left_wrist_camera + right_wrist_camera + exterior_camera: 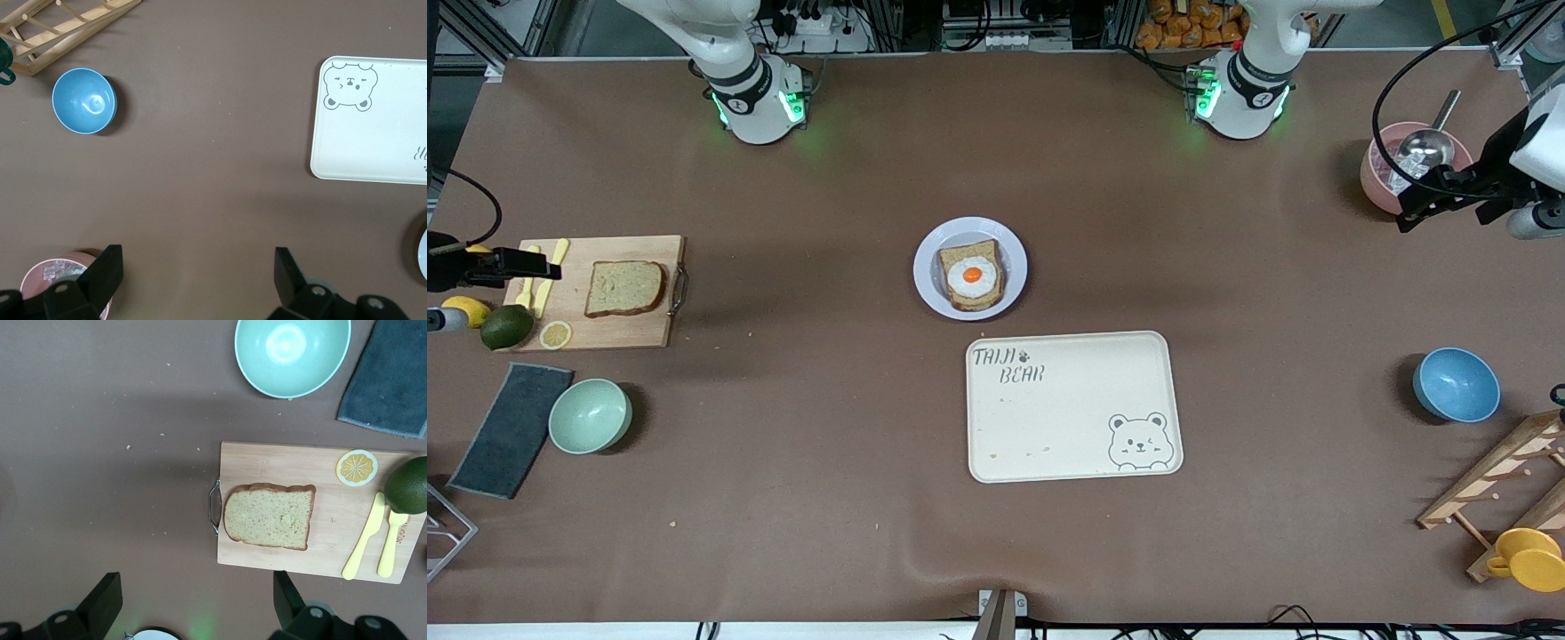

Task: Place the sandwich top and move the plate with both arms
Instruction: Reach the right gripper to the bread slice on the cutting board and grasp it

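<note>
Bread first: we find the sandwich top point(625, 288), a square porous tan slice with darker crust, lying flat on the wooden cutting board point(631, 333) toward the right arm's end of the table. The round, shallow plate point(927, 271) sits mid-table, carrying egg-topped bread point(970, 275), just beside the cream rectangular tray point(1073, 407). We see the right gripper point(193, 600) with fingers spread over the table beside the board, and the left gripper point(199, 277) likewise spread, beside the pink bowl point(48, 273).

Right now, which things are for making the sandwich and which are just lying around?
For the job: plain tan bread slice on the wooden board; round pale plate holding egg-topped bread.

Lying about: cream bear tray, blue bowl, green bowl, dark cloth.

Both hands point(195, 283) point(193, 603) raised, fingers apart
</note>
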Tool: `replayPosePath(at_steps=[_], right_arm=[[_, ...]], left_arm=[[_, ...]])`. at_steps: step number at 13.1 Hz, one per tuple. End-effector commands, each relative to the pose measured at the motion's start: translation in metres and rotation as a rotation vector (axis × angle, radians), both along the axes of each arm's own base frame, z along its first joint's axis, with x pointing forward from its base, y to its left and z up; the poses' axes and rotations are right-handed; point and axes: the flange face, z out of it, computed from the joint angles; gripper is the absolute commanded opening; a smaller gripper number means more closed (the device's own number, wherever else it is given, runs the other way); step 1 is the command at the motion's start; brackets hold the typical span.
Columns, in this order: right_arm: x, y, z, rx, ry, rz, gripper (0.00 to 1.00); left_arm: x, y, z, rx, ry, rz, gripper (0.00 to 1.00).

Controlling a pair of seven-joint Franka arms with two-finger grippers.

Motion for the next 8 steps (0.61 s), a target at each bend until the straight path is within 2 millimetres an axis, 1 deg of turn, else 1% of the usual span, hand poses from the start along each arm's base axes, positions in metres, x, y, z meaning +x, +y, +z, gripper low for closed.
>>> replayPosePath(at_steps=[1,2,3,5,6,7,8], right_arm=[[-0.011,-0.013,-0.021,0.021,-0.010,0.009,1.00],[-0.018,-0.022,-0.036,0.030,-0.005,0.003,1.00],[-0.022,-0.025,-0.045,0.040,-0.006,0.000,1.00],[-0.033,-0.039,-0.068,0.069,0.005,-0.027,1.00],[-0.039,-0.048,-0.079,0.077,-0.008,-0.008,1.00],[-0.045,-0.055,-0.095,0.088,-0.011,0.006,1.00],[-0.052,-0.062,-0.105,0.089,-0.022,0.006,1.00]], left_arm=[[0.000,0.000,0.003,0.006,0.006,-0.018,1.00],[0.000,0.000,0.003,0.006,0.006,-0.018,1.00],[0.001,0.000,0.002,0.006,0.008,-0.016,1.00],[0.001,0.000,0.001,0.001,0.010,-0.016,1.00],[0.000,-0.003,0.000,-0.003,0.013,-0.021,1.00],[0.000,-0.005,-0.001,-0.020,0.014,-0.020,1.00],[0.000,-0.005,-0.001,-0.040,0.015,-0.015,1.00]])
